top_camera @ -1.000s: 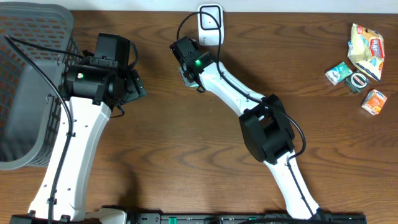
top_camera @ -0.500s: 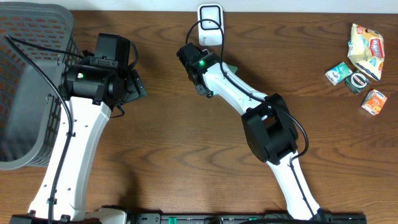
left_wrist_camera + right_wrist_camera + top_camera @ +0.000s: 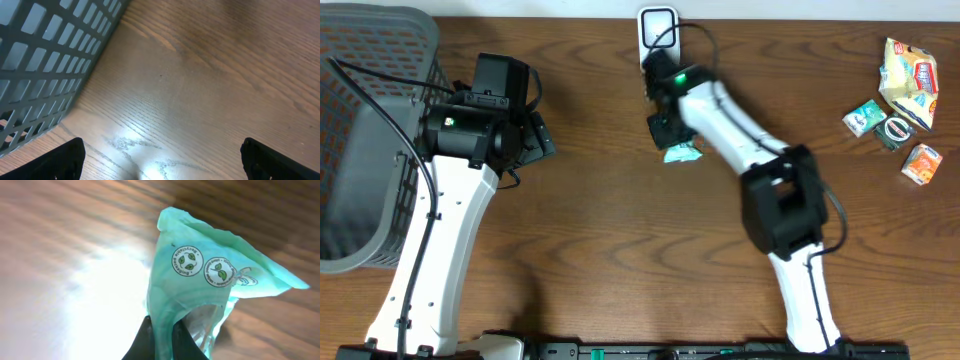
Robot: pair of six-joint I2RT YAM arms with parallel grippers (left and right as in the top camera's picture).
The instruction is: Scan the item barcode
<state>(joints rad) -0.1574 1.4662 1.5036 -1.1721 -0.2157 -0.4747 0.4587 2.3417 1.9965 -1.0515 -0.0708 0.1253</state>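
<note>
Clamping a teal packet, the right gripper faces leaf logos only its wrist view shows.

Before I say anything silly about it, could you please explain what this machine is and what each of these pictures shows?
These are two white robot arms at a wooden table, each ending in a two-finger gripper. The wide picture looks down from above the table; the other two come from a camera on each wrist. On the table are a grey basket on the left, a white device at the far edge, probably the scanner, and a yellow bag with three small packets on the right. The left gripper is open and empty above bare wood beside the basket. The right gripper is shut on a pale green packet near the white device.
</note>
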